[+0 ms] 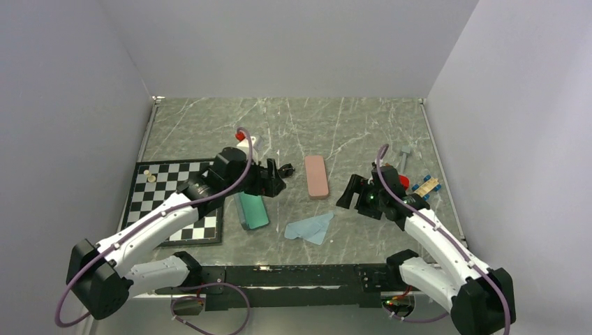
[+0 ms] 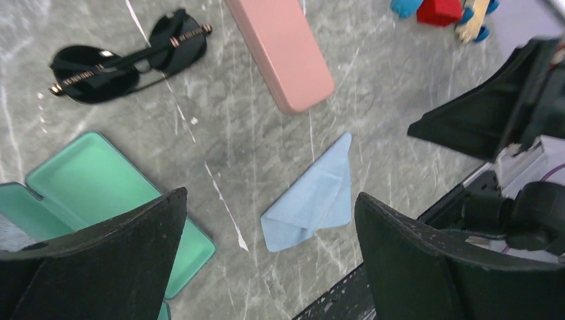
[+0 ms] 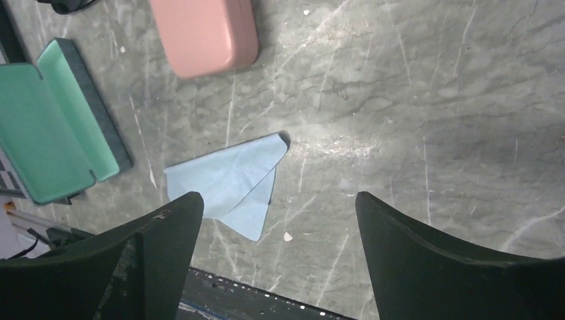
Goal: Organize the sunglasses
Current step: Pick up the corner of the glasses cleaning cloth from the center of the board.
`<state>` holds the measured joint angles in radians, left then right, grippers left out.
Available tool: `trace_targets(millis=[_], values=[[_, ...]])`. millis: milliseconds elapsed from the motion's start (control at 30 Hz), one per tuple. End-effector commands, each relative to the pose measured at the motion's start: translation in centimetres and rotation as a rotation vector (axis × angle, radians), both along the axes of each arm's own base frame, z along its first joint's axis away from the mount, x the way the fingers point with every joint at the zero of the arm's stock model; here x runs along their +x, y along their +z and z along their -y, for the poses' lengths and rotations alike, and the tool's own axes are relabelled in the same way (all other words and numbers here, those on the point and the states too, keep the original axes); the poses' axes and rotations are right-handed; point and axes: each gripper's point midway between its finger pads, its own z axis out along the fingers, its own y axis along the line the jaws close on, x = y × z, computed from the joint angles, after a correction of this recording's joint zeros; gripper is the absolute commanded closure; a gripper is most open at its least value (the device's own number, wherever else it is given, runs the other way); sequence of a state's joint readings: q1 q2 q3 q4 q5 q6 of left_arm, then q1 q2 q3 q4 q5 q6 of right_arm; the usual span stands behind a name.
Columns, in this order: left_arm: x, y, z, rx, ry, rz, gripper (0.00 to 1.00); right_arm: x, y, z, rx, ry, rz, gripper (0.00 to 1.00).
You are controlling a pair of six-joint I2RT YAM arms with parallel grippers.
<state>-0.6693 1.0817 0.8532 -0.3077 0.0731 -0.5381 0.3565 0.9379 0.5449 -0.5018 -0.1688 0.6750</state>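
Note:
A black thin-framed pair of sunglasses (image 1: 285,169) (image 2: 126,60) lies folded on the marble table, just past my left gripper's tips. My left gripper (image 1: 271,179) (image 2: 270,207) hangs open and empty over the spot between the open green case (image 1: 253,211) (image 2: 100,193) and the light blue cloth (image 1: 309,227) (image 2: 313,197). The closed pink case (image 1: 316,176) (image 2: 283,50) (image 3: 203,33) lies between the two arms. To its right my right gripper (image 1: 349,190) (image 3: 278,203) is open with nothing between its fingers, the cloth (image 3: 230,183) lying below and to the left of it.
A chessboard (image 1: 174,202) with two small pieces lies at the left under the left arm. Red and blue toy pieces (image 1: 419,185) and a small grey part (image 1: 405,151) sit at the right edge. The black rail (image 1: 293,276) runs along the near edge.

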Motion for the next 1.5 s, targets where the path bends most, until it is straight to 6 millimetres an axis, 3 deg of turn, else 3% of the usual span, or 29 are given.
trace_targets(millis=[0,167,267,433,567,767,1267,1467], values=[[-1.2,-0.3,1.0,0.039,-0.037,-0.022,0.01,-2.2,0.2,0.1,-0.085,0.043,-0.071,0.12],[-1.5,-1.6,0.3,0.058,0.011,-0.057,0.01,-6.2,-2.1,-5.2,-0.178,0.193,-0.139,0.21],[-1.0,-1.9,-0.7,0.079,0.074,-0.051,0.01,-6.8,-3.1,-7.8,-0.189,0.238,-0.144,0.31],[-0.6,-2.3,-2.0,0.095,0.158,-0.048,0.01,-6.3,-4.1,-9.1,-0.285,0.187,-0.106,0.47],[-0.7,-2.1,-1.9,0.057,0.162,-0.029,0.01,-6.4,-4.4,-10.3,-0.316,0.163,-0.095,0.52],[-0.9,-2.1,-2.6,0.057,0.181,-0.016,0.01,-7.0,-5.3,-9.7,-0.433,0.115,-0.122,0.61],[-1.2,-1.9,-3.0,0.053,0.185,-0.008,0.01,-8.3,-6.9,-8.5,-0.523,0.133,-0.178,0.65],[-1.3,-1.6,-2.7,0.052,0.167,-0.013,0.01,-9.2,-7.5,-7.7,-0.515,0.154,-0.205,0.77]])
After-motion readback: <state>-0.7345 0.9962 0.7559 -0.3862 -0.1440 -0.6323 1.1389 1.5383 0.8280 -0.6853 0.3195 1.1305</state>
